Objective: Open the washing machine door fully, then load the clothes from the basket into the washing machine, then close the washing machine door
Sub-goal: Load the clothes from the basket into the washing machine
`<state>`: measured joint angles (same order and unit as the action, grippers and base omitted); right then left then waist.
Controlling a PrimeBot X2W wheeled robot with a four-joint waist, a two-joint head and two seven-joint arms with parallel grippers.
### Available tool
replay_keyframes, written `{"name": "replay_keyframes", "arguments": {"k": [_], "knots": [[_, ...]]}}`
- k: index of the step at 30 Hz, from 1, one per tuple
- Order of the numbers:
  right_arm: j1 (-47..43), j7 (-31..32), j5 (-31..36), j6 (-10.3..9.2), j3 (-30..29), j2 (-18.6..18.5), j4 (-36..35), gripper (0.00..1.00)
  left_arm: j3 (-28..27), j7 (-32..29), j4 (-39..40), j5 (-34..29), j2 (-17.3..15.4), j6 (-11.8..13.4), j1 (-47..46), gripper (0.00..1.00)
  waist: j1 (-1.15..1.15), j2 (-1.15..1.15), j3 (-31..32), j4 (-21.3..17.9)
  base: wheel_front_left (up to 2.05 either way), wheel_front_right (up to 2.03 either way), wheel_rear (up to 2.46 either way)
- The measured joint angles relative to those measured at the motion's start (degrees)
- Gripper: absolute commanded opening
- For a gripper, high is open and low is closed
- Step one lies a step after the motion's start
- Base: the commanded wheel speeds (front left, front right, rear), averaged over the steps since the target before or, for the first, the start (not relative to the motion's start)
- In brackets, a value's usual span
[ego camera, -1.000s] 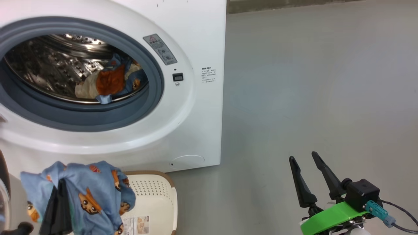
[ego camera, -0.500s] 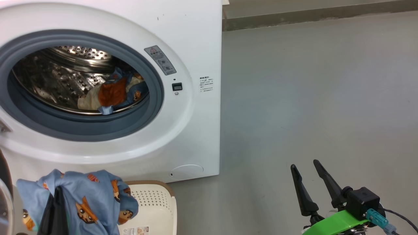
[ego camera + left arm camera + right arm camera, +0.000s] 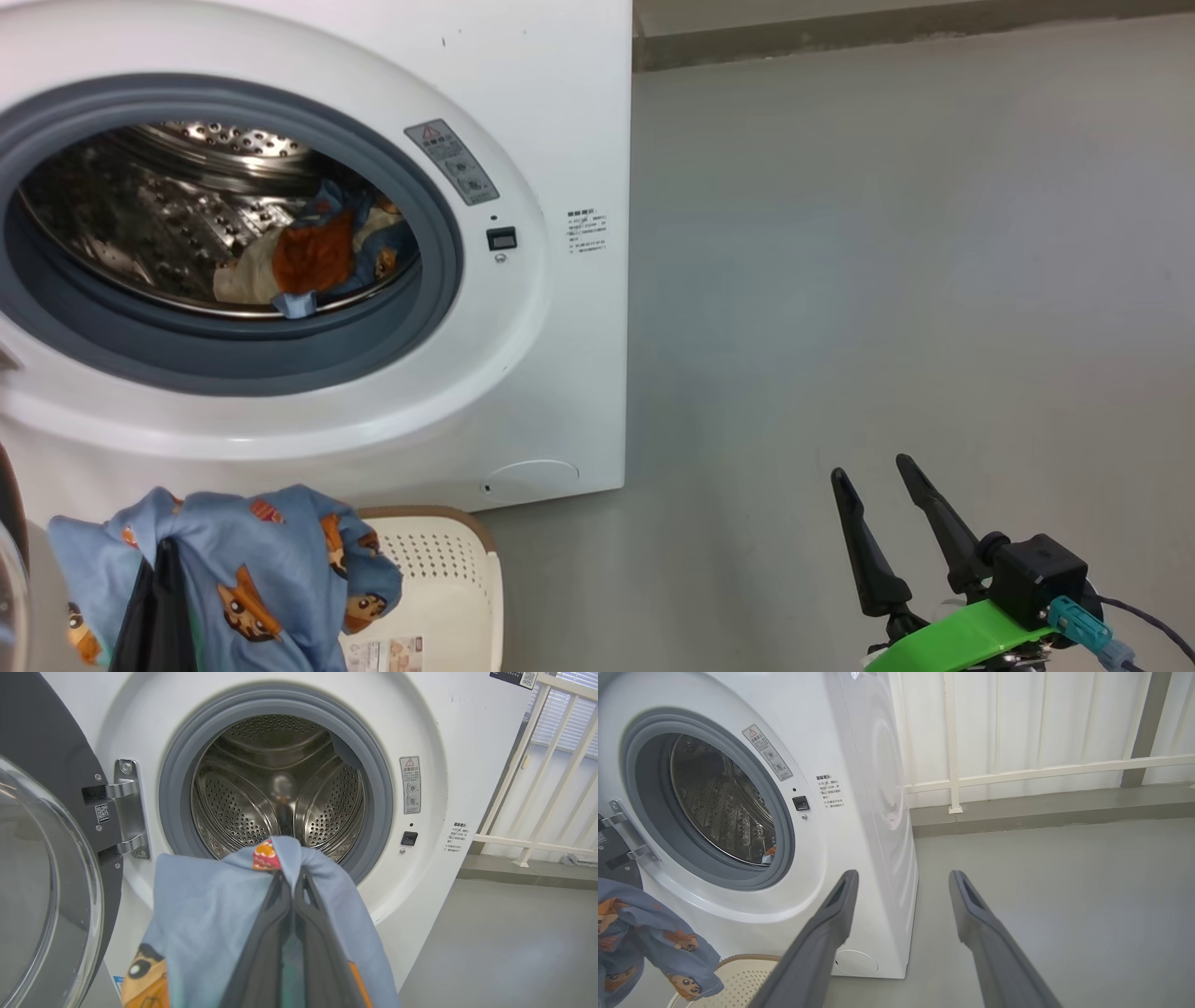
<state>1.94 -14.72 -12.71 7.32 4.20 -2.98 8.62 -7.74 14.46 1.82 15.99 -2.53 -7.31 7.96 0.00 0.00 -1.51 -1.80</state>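
Observation:
The washing machine (image 3: pixel 560 140) stands with its round mouth uncovered, and the washing machine door (image 3: pixel 46 882) is swung wide to the left on its hinge. A cream and blue piece of the clothes with an orange patch (image 3: pixel 313 252) lies in the steel drum. My left gripper (image 3: pixel 292 872) is shut on a light-blue bear-print garment (image 3: pixel 252 569), which hangs below the mouth and above the basket (image 3: pixel 448 579). My right gripper (image 3: pixel 868 471) stands open with nothing in it, off to the right over the floor.
Grey floor (image 3: pixel 887 280) stretches to the right of the machine. A white railing (image 3: pixel 1017 772) and a low kerb (image 3: pixel 1041 807) run behind it. The door's glass bowl (image 3: pixel 28 896) bulges close to my left arm.
The head view has shifted slightly up and down. The blue garment still hangs from my left gripper at about the same spot. The right gripper has kept still.

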Motion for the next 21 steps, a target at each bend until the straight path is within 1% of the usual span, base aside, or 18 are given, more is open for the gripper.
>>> {"name": "replay_keyframes", "arguments": {"k": [3, 7, 16, 18, 21], "knots": [[0.0, 0.0, -0.04, 0.0, -0.01, 0.01, -0.07, 1.0, 0.07, 0.0, -0.03, 1.68, 0.09, 0.01, -0.12, 0.0, 0.0, 0.0, -0.7, 0.02, 0.0, 0.0, 0.0], [0.05, 0.0, -0.2, 0.0, 0.05, 0.01, -0.33, 1.0, 0.02, 0.0, -0.23, 1.76, 0.32, 0.01, -1.83, 0.0, 0.0, 0.0, -2.17, -0.02, 0.0, 0.0, 0.0], [1.53, 0.0, -0.37, 0.0, 0.49, 0.01, -0.88, 1.0, -1.54, 0.01, -1.65, 1.25, 0.38, 0.01, -12.89, 0.0, 0.0, 0.0, -7.21, -0.24, 0.0, 0.0, 0.0], [2.31, 0.0, -0.37, 0.01, 0.59, 0.01, -1.25, 1.0, -1.7, 0.01, -2.4, 1.26, -0.02, 0.0, -15.61, 0.0, 0.01, 0.0, -8.5, -0.4, 0.0, 0.0, 0.0], [3.28, 0.0, -0.37, 0.0, 0.56, 0.01, -1.52, 1.0, -2.15, 0.07, -3.59, 1.26, -1.49, 0.0, -19.9, 0.0, 0.01, 0.0, -10.46, -0.71, 0.0, 0.0, 0.0]]}}
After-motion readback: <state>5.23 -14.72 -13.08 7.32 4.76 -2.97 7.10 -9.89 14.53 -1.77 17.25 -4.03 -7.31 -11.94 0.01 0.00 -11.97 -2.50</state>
